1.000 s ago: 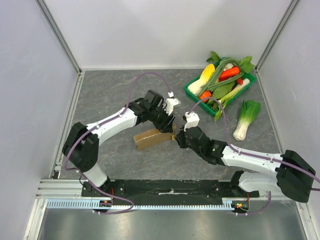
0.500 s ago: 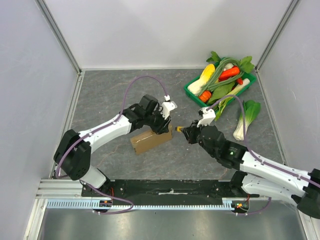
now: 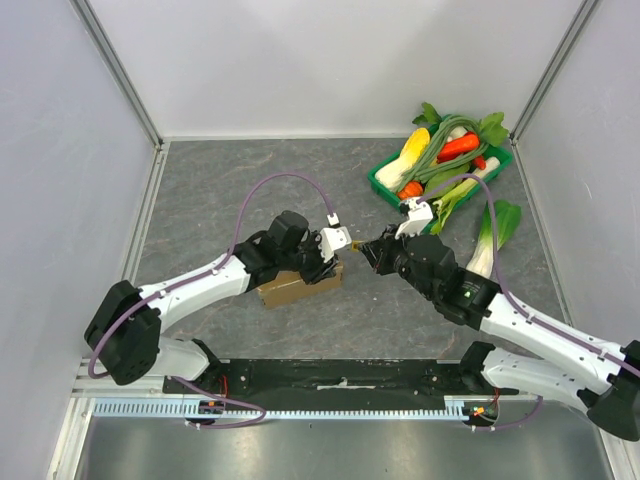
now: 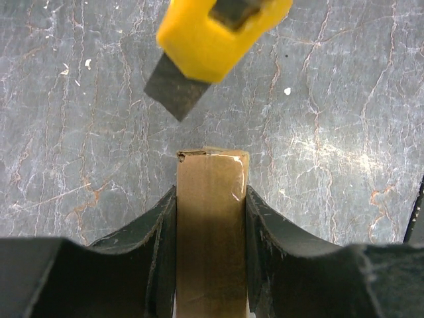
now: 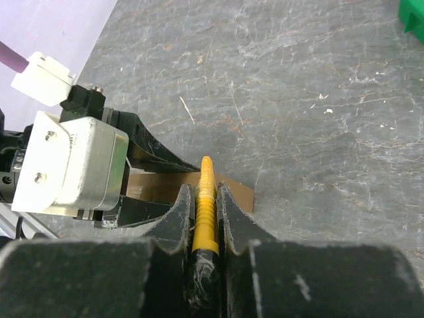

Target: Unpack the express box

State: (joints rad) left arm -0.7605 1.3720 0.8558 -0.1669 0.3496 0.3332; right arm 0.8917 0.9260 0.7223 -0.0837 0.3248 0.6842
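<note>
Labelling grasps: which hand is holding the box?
The left hand: it clamps the brown cardboard box by its two sides. The right hand is shut on a yellow cutter instead.

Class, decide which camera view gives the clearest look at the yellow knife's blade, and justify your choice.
Left wrist view: the knife shows its flat dark blade and yellow body, just beyond the box. The right wrist view shows it only edge-on in the right gripper; the top view barely shows it.
</note>
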